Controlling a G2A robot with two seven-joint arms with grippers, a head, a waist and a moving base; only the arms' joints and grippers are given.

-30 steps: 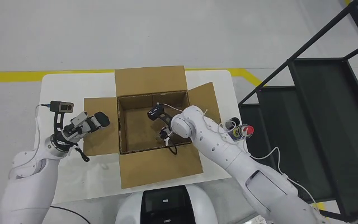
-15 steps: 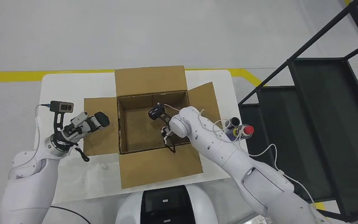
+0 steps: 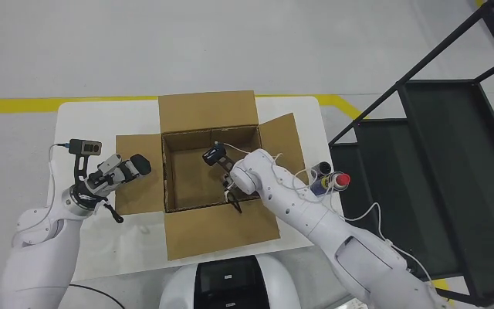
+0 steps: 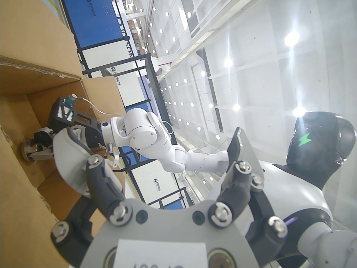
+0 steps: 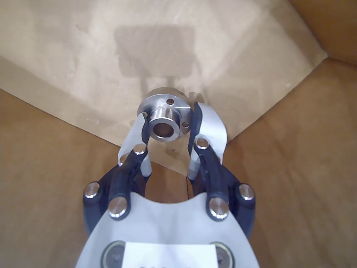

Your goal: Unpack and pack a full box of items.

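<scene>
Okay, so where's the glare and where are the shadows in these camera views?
Left wrist view: the ceiling lights flare into starbursts, and straight lines bow. Right wrist view: a soft squarish shadow lies on the box floor behind the metal flange, whose rim glints. Top view: the table is evenly lit.

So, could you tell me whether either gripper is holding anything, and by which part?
The right gripper is still closing on the metal flange hub, pads on opposite sides of its collar, inside the box. The left gripper holds nothing.
</scene>
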